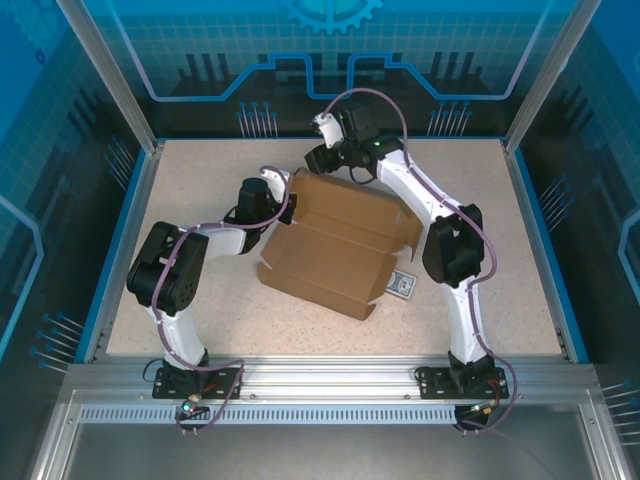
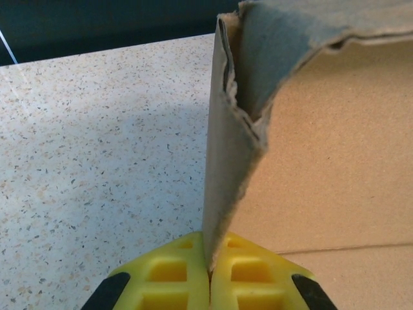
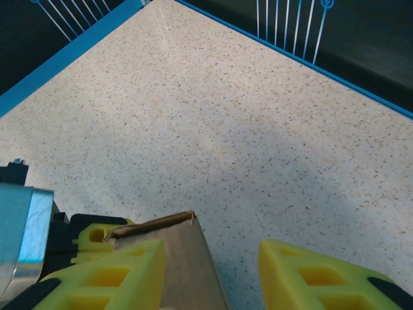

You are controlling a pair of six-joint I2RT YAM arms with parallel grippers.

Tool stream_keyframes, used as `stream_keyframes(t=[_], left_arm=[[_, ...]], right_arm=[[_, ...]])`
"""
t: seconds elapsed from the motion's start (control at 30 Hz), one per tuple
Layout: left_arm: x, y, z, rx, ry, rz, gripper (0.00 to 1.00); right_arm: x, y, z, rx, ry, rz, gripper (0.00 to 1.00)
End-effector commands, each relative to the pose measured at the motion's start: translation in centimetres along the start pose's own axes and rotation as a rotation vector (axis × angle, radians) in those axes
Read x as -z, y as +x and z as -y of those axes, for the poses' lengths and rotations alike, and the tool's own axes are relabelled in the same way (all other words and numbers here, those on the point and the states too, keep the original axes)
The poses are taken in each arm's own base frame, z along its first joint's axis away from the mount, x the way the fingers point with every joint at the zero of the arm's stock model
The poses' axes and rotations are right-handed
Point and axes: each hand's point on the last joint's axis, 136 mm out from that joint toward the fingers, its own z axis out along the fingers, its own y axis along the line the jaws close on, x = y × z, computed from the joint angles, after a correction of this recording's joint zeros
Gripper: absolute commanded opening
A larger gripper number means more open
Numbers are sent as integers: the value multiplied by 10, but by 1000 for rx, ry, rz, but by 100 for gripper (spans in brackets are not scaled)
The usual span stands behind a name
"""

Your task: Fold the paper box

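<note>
We see the paper box (image 1: 332, 255) mid-table, its long axis running from 10 to 4 o'clock in the overhead view. The left gripper (image 2: 208, 259) is pinched tight on the upright wall at the box's 10 o'clock end. The right gripper (image 3: 213, 261) gapes wide at its 12 o'clock corner (cardboard against one finger), probably better placed for the rear panel.

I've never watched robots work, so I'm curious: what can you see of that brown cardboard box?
The paper box is plain brown cardboard, partly folded, with raised walls and flaps, lying on the table. The left tool is shut on an upright flap with a ragged edge. The right tool stands open around its far corner. A small patterned card lies beside it.
</note>
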Motion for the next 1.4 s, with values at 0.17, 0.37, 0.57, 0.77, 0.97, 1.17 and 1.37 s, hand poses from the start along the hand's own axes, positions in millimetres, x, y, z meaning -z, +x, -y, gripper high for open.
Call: stream_keyframes(t=[0.17, 0.37, 0.57, 0.77, 0.97, 1.17, 1.37], left_arm=[[-2, 0, 9, -28, 40, 18, 3], [-1, 0, 9, -32, 41, 16, 3], [-2, 1, 9, -35, 45, 8, 5], [-4, 2, 10, -39, 50, 3, 8], [-5, 2, 11, -44, 57, 2, 11], [-6, 2, 12, -45, 62, 2, 12], [-8, 2, 11, -44, 61, 3, 15]], right_arm=[[-15, 16, 0, -73, -63, -80, 41], [-20, 26, -1, -79, -70, -109, 41], [-35, 49, 4, -76, -55, -173, 41], [-41, 62, 3, -44, -26, -219, 41], [-44, 69, 3, -30, -12, -238, 41], [-46, 72, 1, -16, -4, -252, 40], [-47, 78, 0, -4, 8, -271, 40]])
